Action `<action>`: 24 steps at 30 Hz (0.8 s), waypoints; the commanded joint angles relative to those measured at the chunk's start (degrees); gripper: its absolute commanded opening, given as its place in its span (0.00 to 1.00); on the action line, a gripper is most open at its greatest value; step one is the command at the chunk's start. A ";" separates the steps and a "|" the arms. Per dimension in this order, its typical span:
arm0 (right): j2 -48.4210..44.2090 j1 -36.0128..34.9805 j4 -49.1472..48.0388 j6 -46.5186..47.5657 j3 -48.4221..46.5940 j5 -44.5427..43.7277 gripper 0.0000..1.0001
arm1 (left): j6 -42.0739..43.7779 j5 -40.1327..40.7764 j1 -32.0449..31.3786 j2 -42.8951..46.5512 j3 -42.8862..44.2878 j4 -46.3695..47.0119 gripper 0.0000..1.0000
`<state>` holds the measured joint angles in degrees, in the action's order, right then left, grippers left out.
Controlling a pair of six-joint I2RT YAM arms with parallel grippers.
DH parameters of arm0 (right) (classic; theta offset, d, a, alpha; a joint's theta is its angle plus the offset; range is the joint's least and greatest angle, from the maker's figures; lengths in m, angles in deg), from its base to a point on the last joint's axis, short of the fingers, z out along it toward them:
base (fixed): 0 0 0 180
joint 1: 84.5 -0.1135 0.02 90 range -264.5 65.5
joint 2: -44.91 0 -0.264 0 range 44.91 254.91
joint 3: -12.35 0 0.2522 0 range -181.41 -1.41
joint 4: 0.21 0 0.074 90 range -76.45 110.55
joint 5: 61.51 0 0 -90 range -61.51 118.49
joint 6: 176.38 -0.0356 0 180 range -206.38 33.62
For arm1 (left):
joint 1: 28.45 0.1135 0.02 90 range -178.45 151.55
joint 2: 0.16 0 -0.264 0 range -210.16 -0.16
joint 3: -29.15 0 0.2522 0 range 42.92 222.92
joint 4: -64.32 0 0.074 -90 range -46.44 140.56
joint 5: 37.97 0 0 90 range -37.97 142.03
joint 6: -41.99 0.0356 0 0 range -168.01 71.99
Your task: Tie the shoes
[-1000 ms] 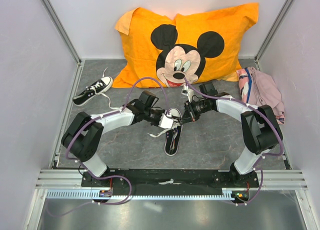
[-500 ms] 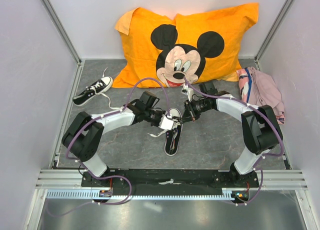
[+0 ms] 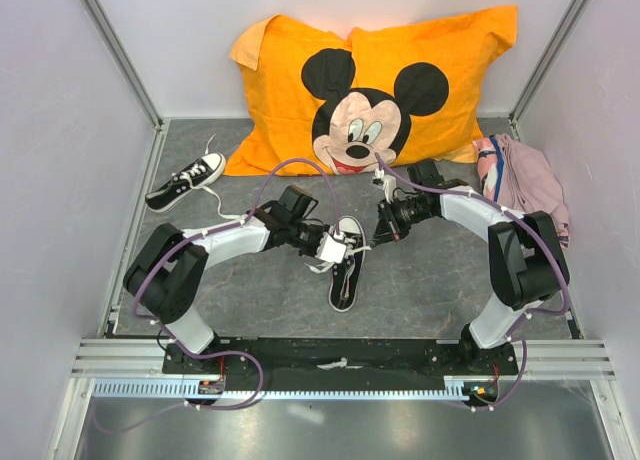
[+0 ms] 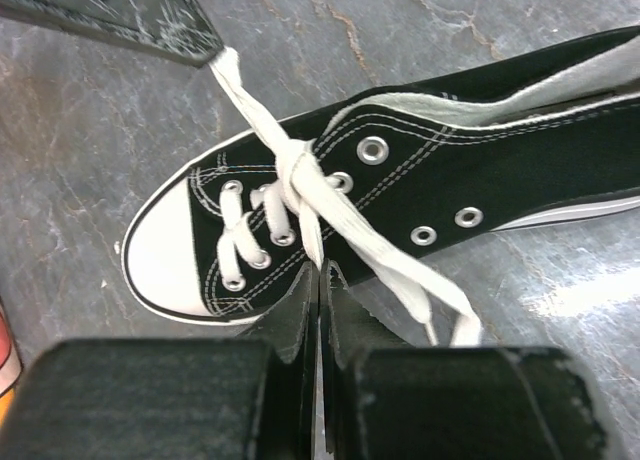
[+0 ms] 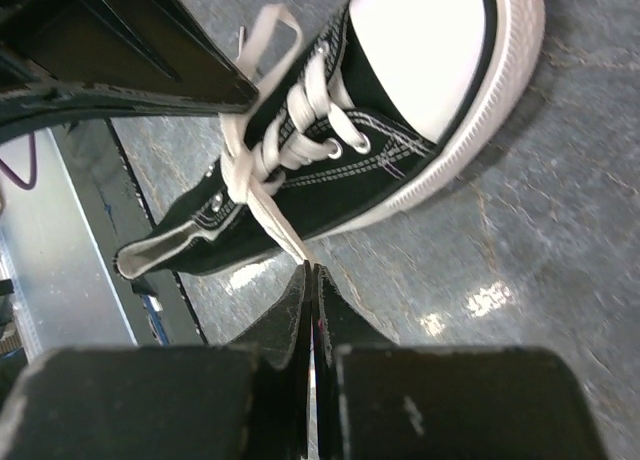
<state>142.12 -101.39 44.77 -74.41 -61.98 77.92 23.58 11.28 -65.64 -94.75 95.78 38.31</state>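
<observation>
A black sneaker (image 3: pixel 344 270) with a white toe cap lies in the middle of the grey table, toe toward the pillow. Its white laces (image 4: pixel 296 168) cross once over the eyelets. My left gripper (image 4: pixel 320 272) is shut on one lace end just beside the shoe. My right gripper (image 5: pixel 312 268) is shut on the other lace end (image 5: pixel 270 215), which runs taut from the crossing. In the top view the left gripper (image 3: pixel 338 246) and the right gripper (image 3: pixel 377 236) flank the shoe's toe. A second sneaker (image 3: pixel 186 181) lies at the back left, laces loose.
An orange Mickey Mouse pillow (image 3: pixel 370 90) leans against the back wall. A pink cloth bundle (image 3: pixel 522 180) sits at the right wall. Metal frame rails (image 3: pixel 130 230) and white walls enclose the table.
My left gripper has shut on the lace end. My right gripper has drawn back to the right with its lace, pulling it tighter; the shoe stayed where it was.
</observation>
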 commanded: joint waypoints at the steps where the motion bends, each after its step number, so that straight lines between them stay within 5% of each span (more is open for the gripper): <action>1: -2.64 1.50 3.05 4.55 -1.83 -1.96 0.00 | 1.53 0.23 0.80 3.35 -1.18 -1.55 0.02; 13: -2.38 3.61 7.27 11.84 -1.73 0.04 0.00 | 2.50 -0.38 2.03 4.32 -1.97 -2.60 0.02; 16: -2.37 3.26 6.92 14.47 -2.44 3.12 0.39 | 2.59 -0.91 2.03 3.80 -1.45 -2.60 0.02; 17: -2.46 3.00 6.66 15.27 -2.62 3.65 0.59 | 2.94 -0.82 2.03 3.53 -1.36 -2.60 0.01; 20: -3.08 1.86 3.42 17.64 -2.18 5.06 0.74 | 3.55 -0.91 2.03 3.27 -1.36 -2.60 0.02; 24: -4.74 0.36 -0.81 25.98 0.01 6.21 0.80 | 4.17 -1.43 2.12 3.09 -1.44 -2.52 0.02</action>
<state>140.94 -99.66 49.41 -58.33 -62.31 79.96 24.94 11.34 -63.94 -92.32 94.07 36.14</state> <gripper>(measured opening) 0.780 0.023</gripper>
